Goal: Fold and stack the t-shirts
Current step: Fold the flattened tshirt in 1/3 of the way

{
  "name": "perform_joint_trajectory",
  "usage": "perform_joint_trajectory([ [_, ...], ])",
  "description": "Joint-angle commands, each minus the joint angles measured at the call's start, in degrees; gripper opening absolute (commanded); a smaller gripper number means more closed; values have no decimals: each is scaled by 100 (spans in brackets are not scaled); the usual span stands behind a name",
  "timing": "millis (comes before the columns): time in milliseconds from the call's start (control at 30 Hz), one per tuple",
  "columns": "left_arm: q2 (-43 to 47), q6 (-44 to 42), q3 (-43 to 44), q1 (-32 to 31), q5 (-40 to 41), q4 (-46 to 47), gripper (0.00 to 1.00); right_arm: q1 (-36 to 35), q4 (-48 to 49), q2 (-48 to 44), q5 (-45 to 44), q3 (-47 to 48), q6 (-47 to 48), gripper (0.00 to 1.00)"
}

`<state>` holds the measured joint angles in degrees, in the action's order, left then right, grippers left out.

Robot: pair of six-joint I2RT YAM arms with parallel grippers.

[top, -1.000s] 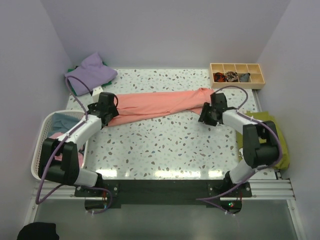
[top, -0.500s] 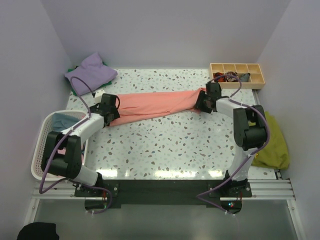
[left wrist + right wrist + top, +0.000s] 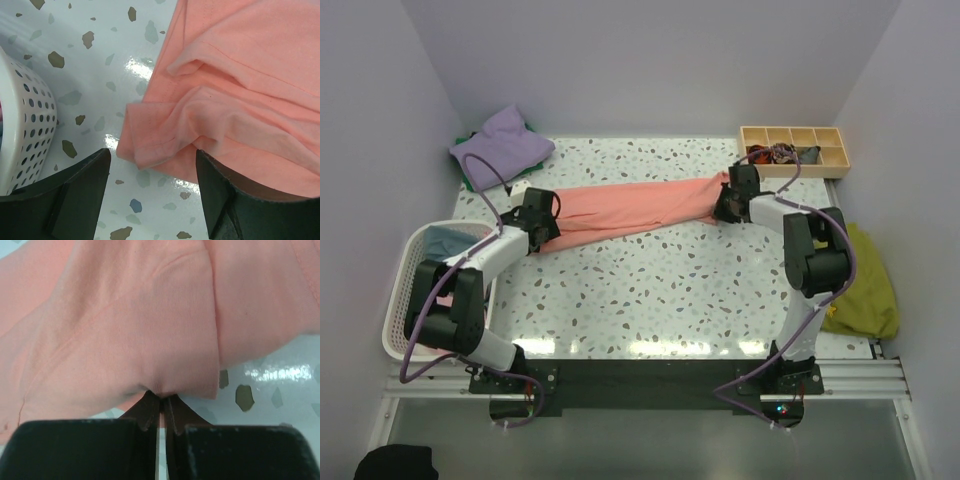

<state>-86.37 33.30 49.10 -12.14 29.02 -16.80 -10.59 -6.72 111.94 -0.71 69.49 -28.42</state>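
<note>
Grabbing shirt [image 3: 630,208] ends to spread it: your right gripper [image 3: 161,399] clamps the end far from the basket [image 3: 25,115]; left gripper [image 3: 150,167], agape beside it, should close next

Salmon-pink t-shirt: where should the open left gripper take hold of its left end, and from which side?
Probably the doubled hem corner of the salmon-pink t-shirt, from above: it juts onto the table between the left gripper's open fingers, folded over and easy to pinch.
</note>
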Motion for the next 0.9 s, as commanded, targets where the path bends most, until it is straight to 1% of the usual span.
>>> perform_joint_trajectory([
  [0, 76, -87, 161, -25, 148, 115, 74, -83, -479, -760, -43, -628, 223, 0],
  [33, 137, -87, 161, -25, 140, 115, 74, -92, -540, -1170, -43, -717, 249, 0],
  [100, 199, -95, 179, -34, 96, 98, 74, -101, -856, -1585, -34, -989, 364, 0],
  [133, 278, -96, 187, -25, 78, 54, 73, -110, -944, -1962, -43, -1086, 373, 0],
  [233, 444, -87, 152, -51, 17, 10, 73, -110, -1375, -2709, -35, -1411, 364, 0],
  [367, 673, -60, 74, -209, 8, -69, 73, -119, -1972, -3483, -35, -1781, 268, 0],
  [433, 814, -60, 56, -271, 17, -122, 73, -119, -2148, -3696, 62, -1974, 223, 0],
  [467, 849, -52, 30, -315, -1, -148, 73, -119, -2315, -3862, 184, -2027, 189, 0],
  [633, 1201, -34, -164, -412, -142, -219, 73, -136, -2413, -4451, 791, -2712, -22, 0],
  [733, 1438, -25, -304, -464, -168, -227, 73, -154, -2745, -5110, 1072, -3003, -128, 0],
  [767, 1482, -17, -331, -482, -212, -236, 73, -145, -2851, -5303, 1169, -3029, -154, 0],
  [800, 1569, -16, -348, -482, -238, -245, 73, -145, -2965, -5767, 1274, -3029, -224, 0],
  [867, 1667, -8, -401, -500, -326, -219, 73, -145, -3308, -6208, 1372, -2986, -339, 0],
])
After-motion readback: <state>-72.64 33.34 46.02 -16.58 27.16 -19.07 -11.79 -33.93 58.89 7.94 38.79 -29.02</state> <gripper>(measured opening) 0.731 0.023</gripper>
